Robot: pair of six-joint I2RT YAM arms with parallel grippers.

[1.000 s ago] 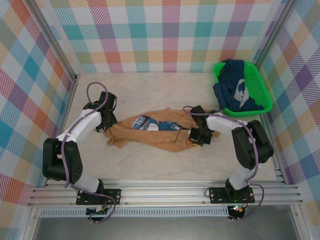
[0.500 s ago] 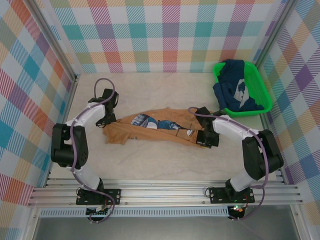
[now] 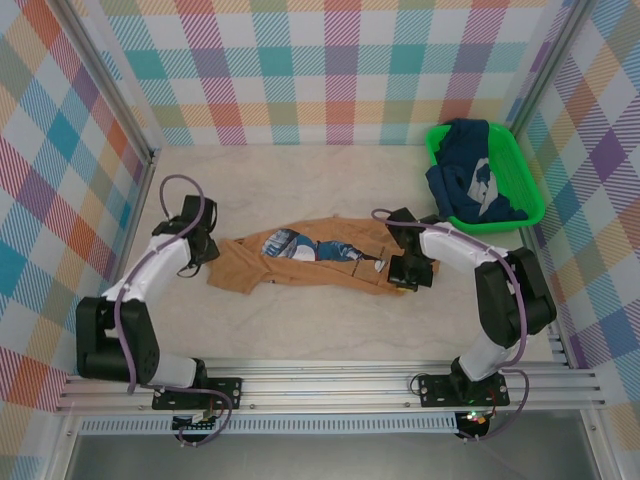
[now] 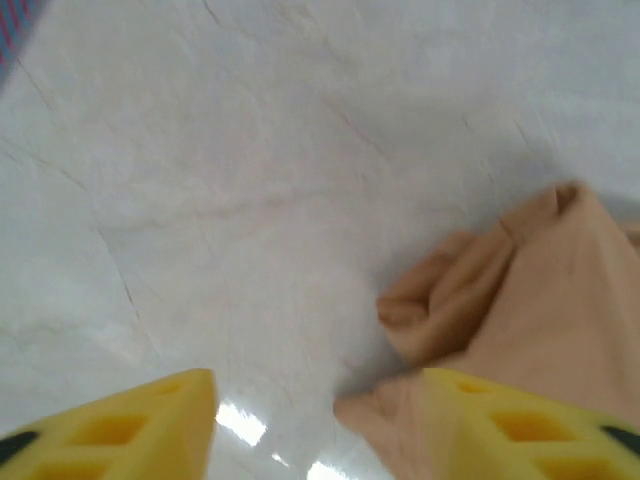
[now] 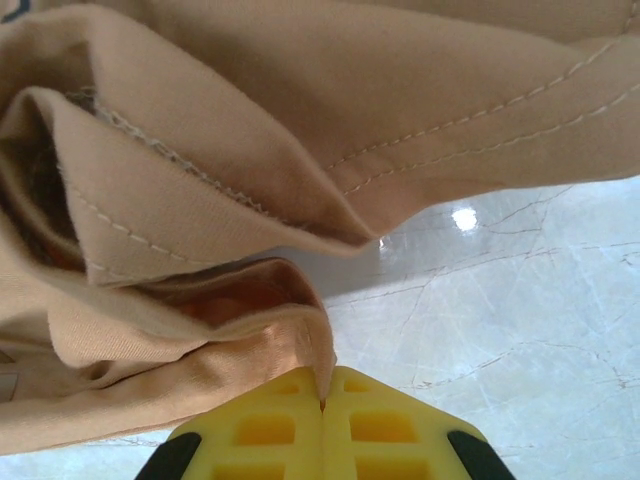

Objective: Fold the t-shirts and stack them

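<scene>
Working from the top external view, I judged the step in hand to be spreading the tan-orange t-shirt [image 3: 300, 265] flat before its first fold. It lay bunched in a long strip on the surface [image 3: 330, 325] between the arms, with its print partly showing. The left gripper [image 3: 200, 246] sat just beside the strip's left end and the right gripper [image 3: 408, 272] at its right end. The navy t-shirt [image 3: 468, 185] was heaped in the green basket [image 3: 531, 196] at the far right. To do this step well, I would draw both ends apart evenly and keep the cloth low. I could not read the state of the jaws from this view.

In the left wrist view, the left gripper [image 4: 320, 425] had its jaws spread and held nothing. A crumpled corner of the tan-orange t-shirt [image 4: 530, 290] lay by one finger. I would centre on that corner before closing. The picture was blurred, so I could not count the layers there.

In the right wrist view, the right gripper [image 5: 324, 420] had its jaws pressed together, pinching a hem fold of the tan-orange t-shirt [image 5: 300, 110]. How deep the cloth ran between them was hidden.
</scene>
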